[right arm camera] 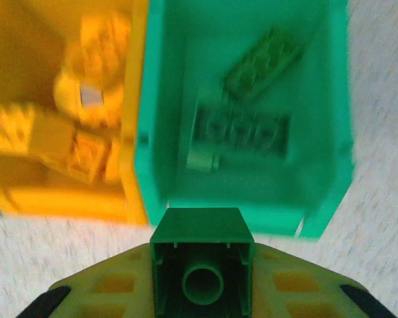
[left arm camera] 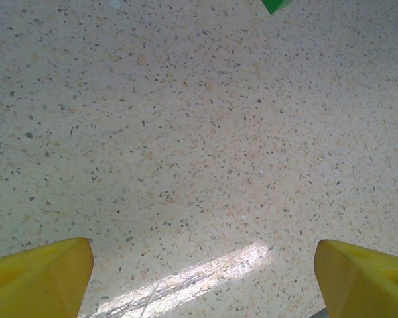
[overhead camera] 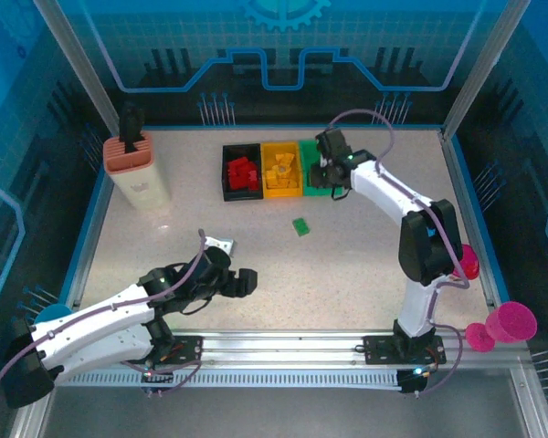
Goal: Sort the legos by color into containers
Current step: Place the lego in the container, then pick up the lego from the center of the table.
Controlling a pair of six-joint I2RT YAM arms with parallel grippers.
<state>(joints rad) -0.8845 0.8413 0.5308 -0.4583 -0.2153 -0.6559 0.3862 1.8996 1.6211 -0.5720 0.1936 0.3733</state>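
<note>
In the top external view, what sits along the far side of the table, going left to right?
salmon-and-cream holder → black bin → yellow-orange bin → green bin

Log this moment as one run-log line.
right gripper: shut on held green brick, at green bin | left gripper: open, over table | loose green brick: on table

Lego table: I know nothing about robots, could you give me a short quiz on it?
1. True or false: the right gripper holds a red brick.
2. The red bricks lie in which bin? A black, B yellow, C green.
3. How many bricks lie loose on the table?
Key: 1 false, its held brick is green. 2 A, black bin. 3 one, the loose brick.
</note>
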